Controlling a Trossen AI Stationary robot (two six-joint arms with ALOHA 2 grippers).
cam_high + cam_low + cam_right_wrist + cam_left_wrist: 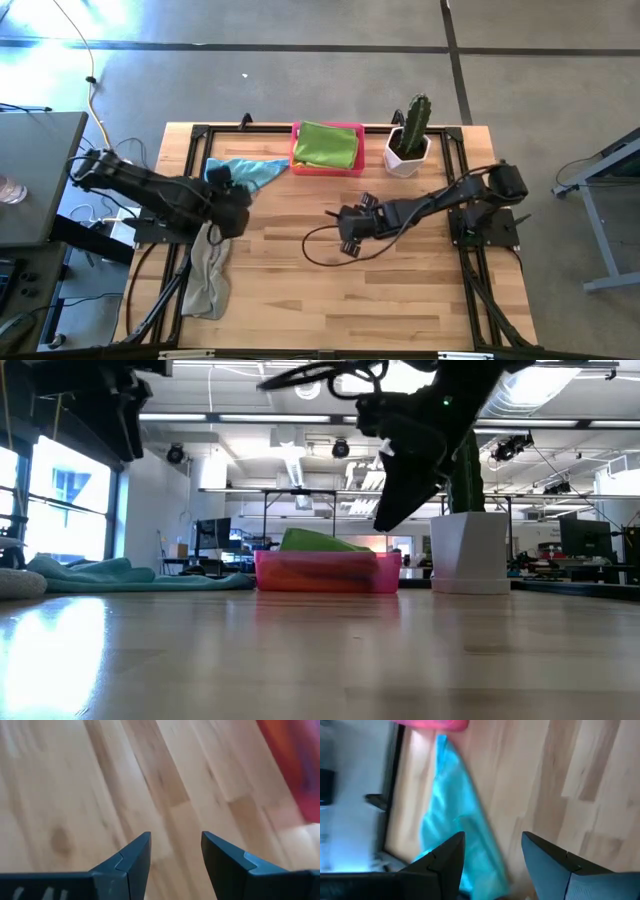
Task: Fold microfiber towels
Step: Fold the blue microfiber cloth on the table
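Left gripper open, empty, over blue towel | right gripper open, empty, above bare table

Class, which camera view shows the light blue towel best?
The high view: the light blue towel lies beside the pink tray, partly hidden by the left arm. The low view shows only a flat edge-on strip, the left wrist view a blurred part, the right wrist view nothing of it.

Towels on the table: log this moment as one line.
green towel folded in pink tray | blue towel and grey towel unfolded | left gripper open above blue towel | right gripper open, empty, mid-table
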